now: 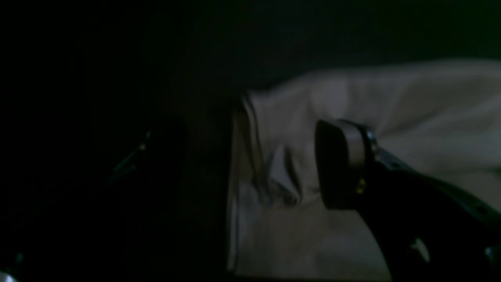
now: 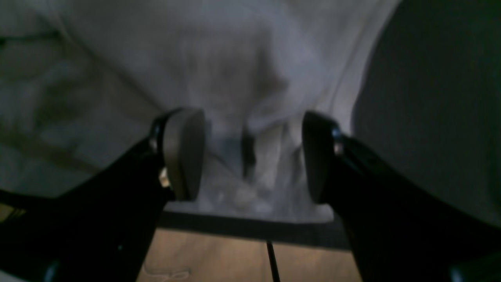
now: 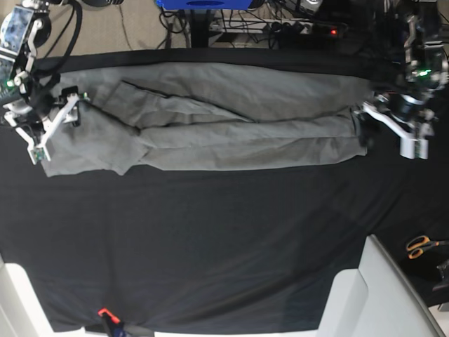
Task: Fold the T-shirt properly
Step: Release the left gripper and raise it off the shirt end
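**Grey T-shirt stretched along the far side of the table, both grippers open at its ends**

The T-shirt [image 3: 231, 126] lies on the black table cloth [image 3: 210, 246], near the far edge, drawn out into a long, narrow band running from one side of the table to the other. It is folded lengthwise, with long creases along its middle. In the base view its left end is wider and spreads toward the near side, with a sleeve-like flap there, while its right end narrows to a bunched edge.

The right gripper [image 2: 253, 154] sits over the wide end of the shirt. Its two fingers stand clearly apart, with wrinkled grey cloth showing between them but not pinched. Below the cloth edge in that wrist view a strip of wooden floor [image 2: 219, 258] shows.

The left gripper [image 3: 393, 130] is at the narrow end. In the dark left wrist view only one finger pad [image 1: 340, 164] is plain, hovering over the crumpled fabric edge; the other is lost in shadow, and the base view shows its dark fingers by the cloth's end.

Off the table's near right corner, orange-handled scissors [image 3: 421, 246] lie on a dark surface beside a white panel [image 3: 382, 295]
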Robot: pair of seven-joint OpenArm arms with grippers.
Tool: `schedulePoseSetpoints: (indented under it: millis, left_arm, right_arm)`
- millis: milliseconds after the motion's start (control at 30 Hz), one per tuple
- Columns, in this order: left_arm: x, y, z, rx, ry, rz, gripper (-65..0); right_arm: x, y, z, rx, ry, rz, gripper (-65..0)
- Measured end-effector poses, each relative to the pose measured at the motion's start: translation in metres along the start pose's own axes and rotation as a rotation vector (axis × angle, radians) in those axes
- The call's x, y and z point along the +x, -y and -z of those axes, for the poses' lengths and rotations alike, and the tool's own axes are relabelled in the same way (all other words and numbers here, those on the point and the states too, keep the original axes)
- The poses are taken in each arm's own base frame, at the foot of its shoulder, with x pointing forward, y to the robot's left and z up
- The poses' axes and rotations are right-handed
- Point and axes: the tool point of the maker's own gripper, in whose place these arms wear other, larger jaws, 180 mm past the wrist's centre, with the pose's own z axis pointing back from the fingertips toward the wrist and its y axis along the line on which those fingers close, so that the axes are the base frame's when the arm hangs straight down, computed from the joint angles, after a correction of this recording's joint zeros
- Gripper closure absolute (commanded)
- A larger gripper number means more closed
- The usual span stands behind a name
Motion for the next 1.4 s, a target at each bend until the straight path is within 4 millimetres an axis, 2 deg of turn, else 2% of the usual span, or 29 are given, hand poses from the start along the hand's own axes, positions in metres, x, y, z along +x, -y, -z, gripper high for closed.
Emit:
schedulePoseSetpoints:
  millis: [67,133,167,233,267,333,433,500,600,767,867,1067,1200,1333,1400]
  left_arm:
    - [0.018,-0.004,-0.014,-0.057,0.076,-0.090,-49.5]
    - [0.027,-0.012,-0.023,-0.111,0.126,-0.175,-49.5]
    - [0.025,-0.015,-0.024,-0.140,0.125,-0.199,-49.5]
    - [0.004,-0.014,-0.021,-0.214,0.036,-0.168,-49.5]
    - [-0.010,-0.009,-0.018,-0.261,-0.020,-0.130,-49.5]
    - [-0.026,0.002,-0.011,-0.362,-0.040,-0.133,-49.4]
    - [-0.055,-0.011,0.007,-0.320,-0.100,-0.255,-49.4]
    - [-0.072,-0.023,0.009,-0.283,-0.143,-0.291,-49.4]
    - [-0.084,-0.030,0.012,-0.259,-0.163,-0.338,-49.4]
    - [-0.078,-0.031,0.023,-0.259,-0.140,-0.372,-49.4]
    - [-0.089,-0.032,0.027,-0.241,-0.197,-0.319,-49.4]
    - [-0.091,-0.001,0.041,-0.278,-0.195,-0.329,-49.4]
    - [-0.093,-0.002,0.039,-0.274,-0.199,-0.324,-49.4]
    - [-0.085,-0.004,0.029,-0.271,-0.180,-0.280,-49.4]
    - [-0.079,-0.019,0.015,-0.231,-0.158,-0.257,-49.2]
  right_arm:
    - [-0.005,-0.001,-0.001,0.003,-0.015,-0.004,-37.4]
    - [-0.006,-0.001,-0.001,0.001,-0.017,-0.006,-37.2]
    - [-0.005,0.000,-0.001,0.001,-0.017,-0.006,-37.2]
    - [-0.003,-0.001,-0.001,0.002,0.001,-0.005,-37.2]
    - [-0.002,-0.004,0.000,0.007,0.010,0.002,-37.2]
    - [-0.001,-0.010,0.001,0.015,0.042,0.015,-37.2]
    - [-0.007,-0.018,0.001,0.039,0.047,0.012,-37.2]
    - [-0.009,-0.015,0.001,0.028,0.039,0.011,-37.2]
    - [-0.004,-0.015,0.001,0.030,0.061,0.015,-37.2]
    - [-0.006,-0.015,0.001,0.029,0.052,0.012,-37.2]
    - [-0.006,-0.016,0.001,0.030,0.054,0.012,-37.2]
    - [-0.006,-0.016,0.001,0.030,0.054,0.011,-37.2]
    - [-0.006,-0.016,0.001,0.030,0.054,0.012,-37.2]
    - [-0.006,-0.016,0.001,0.030,0.053,0.012,-37.2]
    - [-0.006,-0.016,0.001,0.030,0.053,0.011,-37.2]
